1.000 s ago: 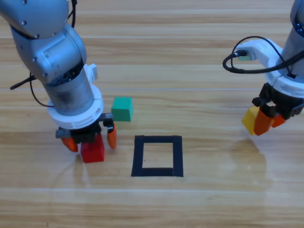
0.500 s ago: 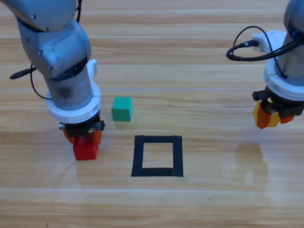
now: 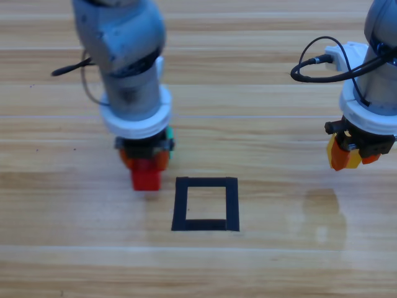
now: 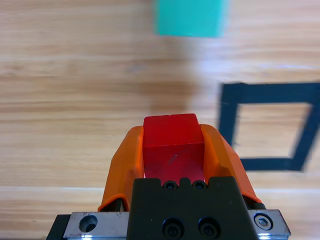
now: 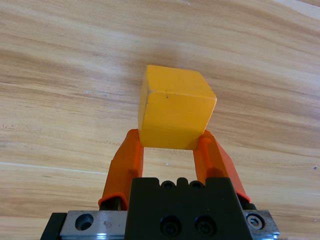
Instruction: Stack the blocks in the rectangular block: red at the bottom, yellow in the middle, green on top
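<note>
Presently the left gripper hangs straight down, its orange jaws clamped on the small matte red cube, held square just left of the black tape rectangle outline. Behind it, the teal-green cube rests on the wooden table. Far right, the right gripper pinches the slightly tilted yellow cube aloft.

Bright, even light; soft shadows under both arms; green cube blurred in left wrist view.
</note>
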